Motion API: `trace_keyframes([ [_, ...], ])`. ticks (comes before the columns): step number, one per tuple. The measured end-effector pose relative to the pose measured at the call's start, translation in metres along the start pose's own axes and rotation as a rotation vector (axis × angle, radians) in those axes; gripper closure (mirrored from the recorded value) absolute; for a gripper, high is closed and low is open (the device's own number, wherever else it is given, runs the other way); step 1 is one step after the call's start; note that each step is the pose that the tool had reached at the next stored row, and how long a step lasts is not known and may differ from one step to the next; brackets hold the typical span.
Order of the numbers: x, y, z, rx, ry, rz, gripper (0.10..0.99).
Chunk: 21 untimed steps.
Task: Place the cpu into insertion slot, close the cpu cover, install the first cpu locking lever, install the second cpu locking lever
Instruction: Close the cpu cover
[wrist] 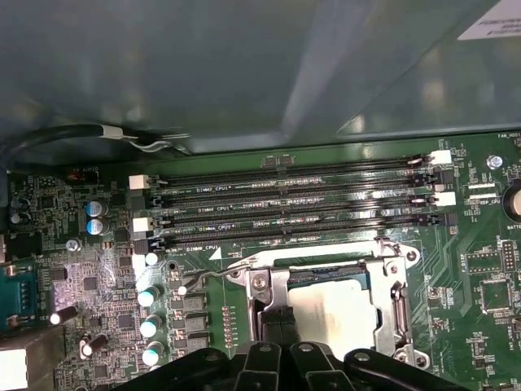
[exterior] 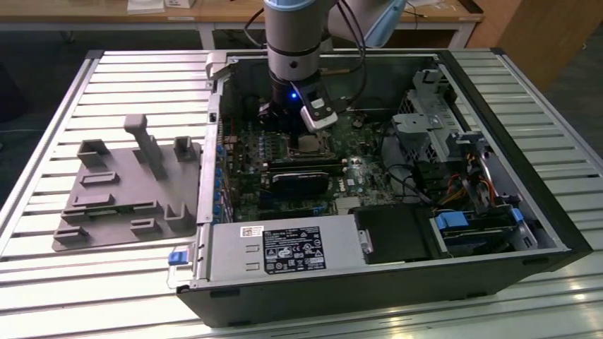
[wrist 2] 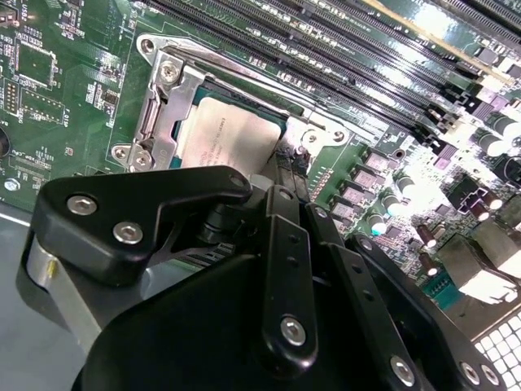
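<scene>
The cpu (wrist 2: 232,138) lies flat in the insertion slot (wrist 2: 175,61), its pale metal top showing through the window of the cpu cover (wrist 2: 163,106). The silver cover is down around the chip. In the first wrist view the cpu (wrist: 338,305) sits inside the same silver frame (wrist: 391,285). A thin wire locking lever (wrist: 203,281) sticks out past the socket's corner. My gripper (wrist 2: 285,175) is shut, its tips together at the socket's edge beside the chip, and I see nothing held between them. The exterior view has the gripper (exterior: 306,135) just over the socket (exterior: 306,147).
Long black memory slots (wrist: 293,204) run beside the socket. The open computer case (exterior: 527,233) walls it in, with a silver-grey power supply (exterior: 282,251), drive bays and cables (exterior: 452,187). A grey fixture block (exterior: 127,191) lies on the slatted table at the exterior view's left.
</scene>
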State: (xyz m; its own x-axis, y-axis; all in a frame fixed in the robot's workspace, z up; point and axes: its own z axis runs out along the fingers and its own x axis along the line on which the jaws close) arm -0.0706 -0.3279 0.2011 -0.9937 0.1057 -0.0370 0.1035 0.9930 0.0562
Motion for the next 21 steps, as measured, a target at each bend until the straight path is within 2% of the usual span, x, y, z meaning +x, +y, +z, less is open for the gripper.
trace_keyframes([
  [12,-0.0035,0.0004,0.0001,0.0,-0.0001,0.0,0.98],
  [17,-0.0037,0.0007,-0.0052,0.0,0.0,0.0,0.98],
  [21,-0.0029,0.0006,-0.0052,0.0,-0.0017,0.0,0.98],
])
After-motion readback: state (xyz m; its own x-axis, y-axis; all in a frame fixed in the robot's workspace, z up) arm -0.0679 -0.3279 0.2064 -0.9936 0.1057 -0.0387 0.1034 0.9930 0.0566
